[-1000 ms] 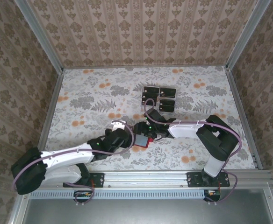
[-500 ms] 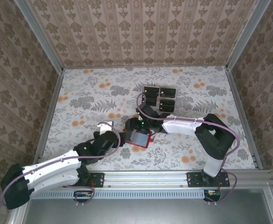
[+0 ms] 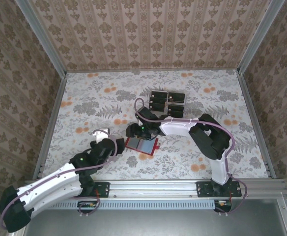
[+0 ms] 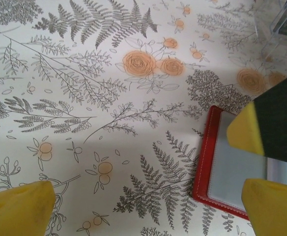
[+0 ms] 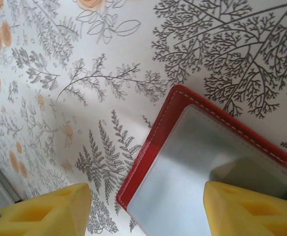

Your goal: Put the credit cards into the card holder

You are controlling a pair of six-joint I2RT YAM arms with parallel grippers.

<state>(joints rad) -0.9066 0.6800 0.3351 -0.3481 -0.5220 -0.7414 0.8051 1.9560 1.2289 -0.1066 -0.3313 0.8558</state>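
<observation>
Card holder point(image 3: 142, 145) is lying open and flat on the flowered table point(image 3: 84, 108), near the middle and toward the near edge, grey-blue pocket side facing up inside a red border. In the right wrist view the card holder point(image 5: 183, 162) is showing one rounded red corner with pale stitching.

Credit cards point(image 3: 166, 103) are sitting in a tight black cluster farther back on the table, well apart from the card holder, none inside it.

Right gripper point(image 3: 135, 132) is hanging over the holder's far left edge. From its own camera the right gripper point(image 5: 146, 211) is standing with jaws spread: one yellow pad over bare table, the other over the pocket, throwing a shadow on it. Nothing is clamped between them. Cannot tell whether a pad is touching the leather.

Left gripper point(image 3: 116, 146) is sitting just left of the holder, jaws spread wide and empty. In its wrist view the left gripper point(image 4: 143, 206) is framing table pattern and the holder's point(image 4: 217, 172) red edge.
</observation>
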